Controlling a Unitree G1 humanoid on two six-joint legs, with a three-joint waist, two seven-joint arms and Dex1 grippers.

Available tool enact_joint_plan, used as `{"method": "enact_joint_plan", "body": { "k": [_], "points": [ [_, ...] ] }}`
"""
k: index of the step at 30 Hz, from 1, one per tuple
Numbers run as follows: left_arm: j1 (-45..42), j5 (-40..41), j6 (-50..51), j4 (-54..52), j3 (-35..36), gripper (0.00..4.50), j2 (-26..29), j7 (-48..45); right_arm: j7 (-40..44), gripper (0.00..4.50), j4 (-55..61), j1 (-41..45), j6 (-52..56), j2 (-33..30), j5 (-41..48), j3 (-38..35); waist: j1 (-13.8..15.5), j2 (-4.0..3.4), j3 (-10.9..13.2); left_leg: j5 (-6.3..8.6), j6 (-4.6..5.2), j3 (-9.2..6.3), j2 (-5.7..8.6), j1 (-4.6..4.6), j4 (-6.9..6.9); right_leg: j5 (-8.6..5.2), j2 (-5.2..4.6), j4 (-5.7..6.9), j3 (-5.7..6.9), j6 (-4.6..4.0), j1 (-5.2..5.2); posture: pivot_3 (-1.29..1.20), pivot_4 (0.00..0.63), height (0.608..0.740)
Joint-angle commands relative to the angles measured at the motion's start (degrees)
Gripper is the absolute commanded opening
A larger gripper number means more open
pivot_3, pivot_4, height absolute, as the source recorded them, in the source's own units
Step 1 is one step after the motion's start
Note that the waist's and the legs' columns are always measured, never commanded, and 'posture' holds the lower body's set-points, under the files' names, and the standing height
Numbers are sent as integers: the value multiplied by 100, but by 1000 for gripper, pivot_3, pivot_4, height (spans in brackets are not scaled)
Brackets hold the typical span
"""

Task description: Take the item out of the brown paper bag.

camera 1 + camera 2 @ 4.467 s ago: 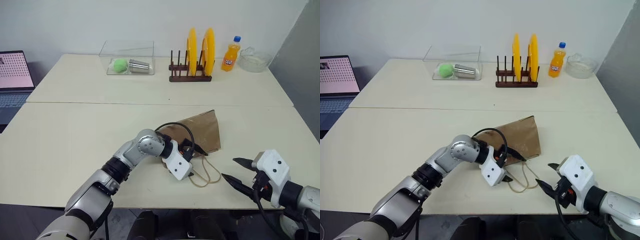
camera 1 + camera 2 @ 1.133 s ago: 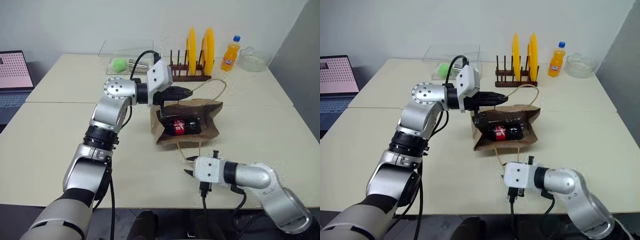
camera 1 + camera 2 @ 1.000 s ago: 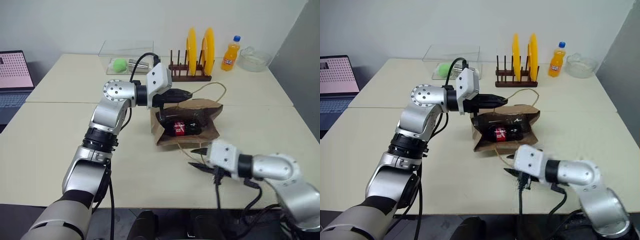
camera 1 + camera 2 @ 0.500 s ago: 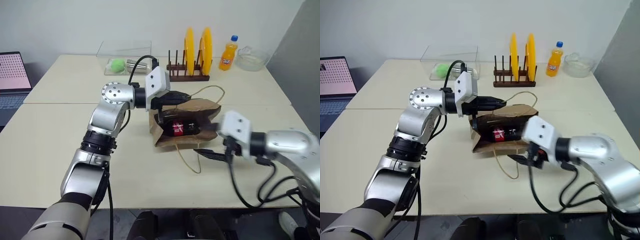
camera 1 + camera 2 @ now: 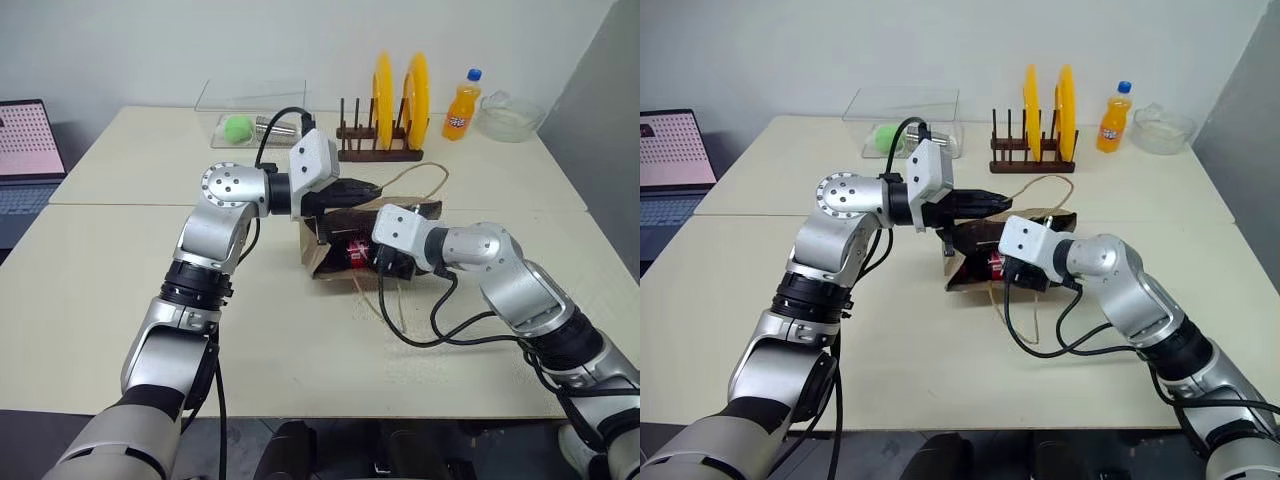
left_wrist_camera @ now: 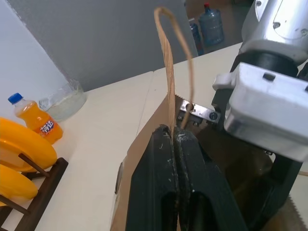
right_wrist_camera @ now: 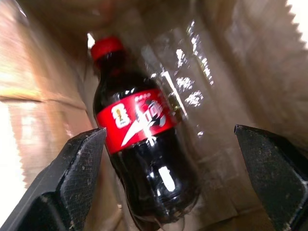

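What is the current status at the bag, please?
Left end effector shut on brown paper bag handle. Right end effector open at bag mouth, straddling cola bottle, not gripping. Nothing in the way.

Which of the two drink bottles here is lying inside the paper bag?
The small dark cola bottle with the red label and red cap lies inside the brown paper bag. The orange soda bottle, blue-capped, stands upright at the table's far edge.
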State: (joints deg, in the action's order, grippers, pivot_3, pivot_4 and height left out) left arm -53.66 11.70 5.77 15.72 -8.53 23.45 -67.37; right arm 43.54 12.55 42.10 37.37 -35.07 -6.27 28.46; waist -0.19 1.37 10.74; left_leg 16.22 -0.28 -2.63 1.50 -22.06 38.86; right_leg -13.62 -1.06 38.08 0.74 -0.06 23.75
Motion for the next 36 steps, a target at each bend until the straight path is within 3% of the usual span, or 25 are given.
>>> {"method": "enact_joint_plan", "body": {
  "k": [1, 10, 24, 27, 30, 36],
  "points": [
    [-74, 120, -62, -227, 107, 0, 15, 38, 288, 4464, -212, 280, -430, -147, -528, 367, -5, 0, 0, 0, 0, -1, 0, 1, 0, 0, 0, 1, 1, 0, 0, 0, 150, 740],
    [-86, 144, -84, -212, 100, 0, 17, 42, 558, 4464, -991, 699, -1480, -120, -1654, 891, -14, 0, 0, -1, -1, -1, -1, 2, 0, 0, 2, 5, 2, 0, 5, 0, 150, 740],
    [-58, 153, -118, -200, 55, 0, -19, 49, 1133, 4464, -2602, 1183, -2101, 684, -2375, 1109, -29, -1, 0, -9, -15, 0, -1, 3, 0, 1, 2, 9, 1, -2, 5, 0, 150, 740],
    [-45, 133, -137, -182, 56, 0, -11, 65, 1218, 3915, -2527, 1155, -2139, 719, -2363, 1001, -29, -1, 0, -9, -15, 0, -1, 3, 0, 1, 1, 9, 1, -2, 5, 0, 150, 740],
    [-26, 82, -182, -125, 50, 0, 19, 78, 1323, 3005, -2220, 1153, -2175, 677, -2307, 863, -29, -1, 0, -9, -15, -1, -1, 4, 0, 2, 1, 10, 1, -3, 6, 0, 150, 740],
    [-72, -157, -419, 185, 15, 0, 67, 181, 1542, 2971, -1435, 1173, -2217, 515, -2173, 540, -27, -1, 0, -11, -19, 3, -1, -24, 2, 2, 1, 22, -2, -3, 35, 0, 150, 740]
  ]
}}
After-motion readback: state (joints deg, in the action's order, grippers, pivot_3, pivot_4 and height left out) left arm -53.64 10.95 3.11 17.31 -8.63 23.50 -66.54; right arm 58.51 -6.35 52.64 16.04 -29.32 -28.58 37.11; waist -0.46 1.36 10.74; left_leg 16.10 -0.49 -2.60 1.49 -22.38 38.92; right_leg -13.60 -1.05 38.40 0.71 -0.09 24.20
